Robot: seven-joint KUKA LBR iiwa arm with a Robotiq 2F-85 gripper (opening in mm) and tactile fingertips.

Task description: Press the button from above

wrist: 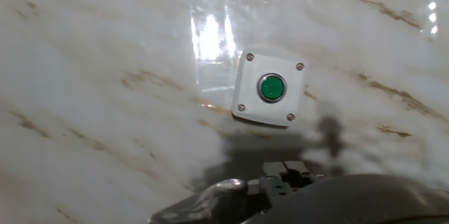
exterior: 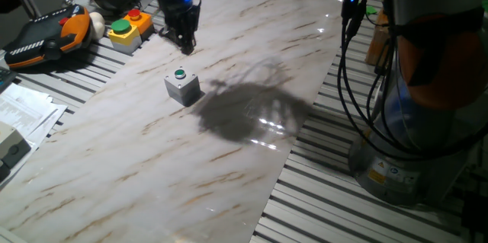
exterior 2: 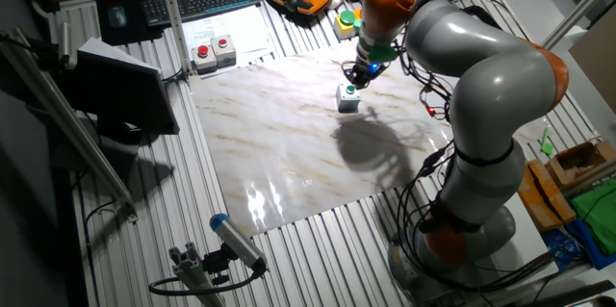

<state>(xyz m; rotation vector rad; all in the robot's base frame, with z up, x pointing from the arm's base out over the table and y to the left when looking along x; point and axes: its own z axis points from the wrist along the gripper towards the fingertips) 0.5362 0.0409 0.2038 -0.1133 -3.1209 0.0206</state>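
Marble-patterned desk (exterior: 229,159): we record the button (exterior: 180,74), green, set atop a light-grey box (exterior: 183,88) near mid-surface. Our end effector (exterior: 185,43) hangs above and beyond the box, apart from it; finger state we cannot tell. Yellow button box (exterior: 128,30) sits off the slab's edge.

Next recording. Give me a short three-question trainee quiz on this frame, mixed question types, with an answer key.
1. True or false: the gripper is already touching the green button.
2. Multiple choice: the grey box holding the green button rests on A) the marble-pattern board, B) the slatted metal table, C) the yellow box.
3. Short answer: in the hand view, how many screws show on the top face of the grey box?

Key
1. False: it hangs above the marble-pattern board, clear of the button.
2. A.
3. Four, one at each corner.
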